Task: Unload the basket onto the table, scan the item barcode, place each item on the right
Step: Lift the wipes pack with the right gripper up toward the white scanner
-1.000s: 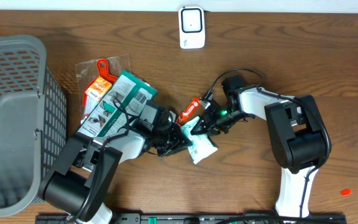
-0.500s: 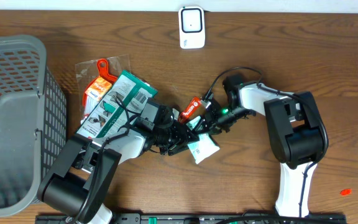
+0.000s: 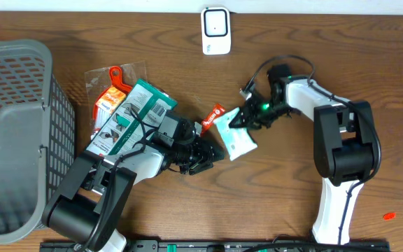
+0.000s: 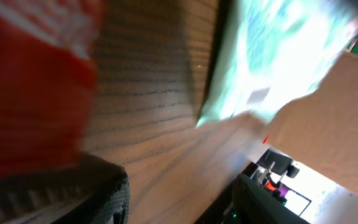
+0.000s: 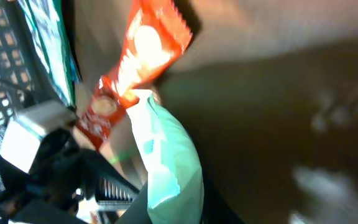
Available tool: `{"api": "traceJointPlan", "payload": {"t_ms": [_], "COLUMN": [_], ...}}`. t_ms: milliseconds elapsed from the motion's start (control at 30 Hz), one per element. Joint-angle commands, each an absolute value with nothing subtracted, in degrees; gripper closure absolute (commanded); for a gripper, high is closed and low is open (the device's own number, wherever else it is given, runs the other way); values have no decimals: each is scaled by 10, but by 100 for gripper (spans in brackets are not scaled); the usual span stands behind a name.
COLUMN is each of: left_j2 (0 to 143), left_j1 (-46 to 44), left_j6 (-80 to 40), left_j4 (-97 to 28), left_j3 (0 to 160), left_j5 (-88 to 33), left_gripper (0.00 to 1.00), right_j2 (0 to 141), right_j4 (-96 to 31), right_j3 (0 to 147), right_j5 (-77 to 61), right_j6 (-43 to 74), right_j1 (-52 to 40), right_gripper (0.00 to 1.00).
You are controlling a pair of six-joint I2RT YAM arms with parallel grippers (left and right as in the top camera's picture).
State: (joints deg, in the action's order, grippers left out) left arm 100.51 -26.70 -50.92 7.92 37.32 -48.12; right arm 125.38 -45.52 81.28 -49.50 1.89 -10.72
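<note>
Nearest, my left pincer (image 3: 207, 155) stands with jaws parted over the bare table (image 3: 278, 189), gripping nothing. Just beyond it, my right pincer (image 3: 246, 120) is closed on the upper edge of the pale green packet (image 3: 236, 140), which is tilted. A red sachet (image 3: 216, 113) lies just beside the packet's top corner. Farthest, the white scanner (image 3: 215, 31) sits at the table's back edge, well apart from the packet.
</note>
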Motion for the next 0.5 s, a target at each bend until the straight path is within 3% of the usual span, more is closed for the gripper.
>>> {"api": "traceJointPlan", "payload": {"t_ms": [0,233,467], "left_j2": [1040,1040,1040], "left_j1": [-270,-270,-270], "left_j6": [-495,-495,-491], "left_j4": [55,68,68], "left_j3": [343,343,343], "left_j5": [-394,-382,-370], "left_gripper": [44,44,44], "right_j2": [1261,1261,1261], "right_j4": [-472,-569,-611], "right_j3": [878,1049,1155], "right_j5": [-498,-527,-704], "right_j6": [13,75,206], "right_j1": [-106,-106,-106], "right_gripper": [99,99,99]}}
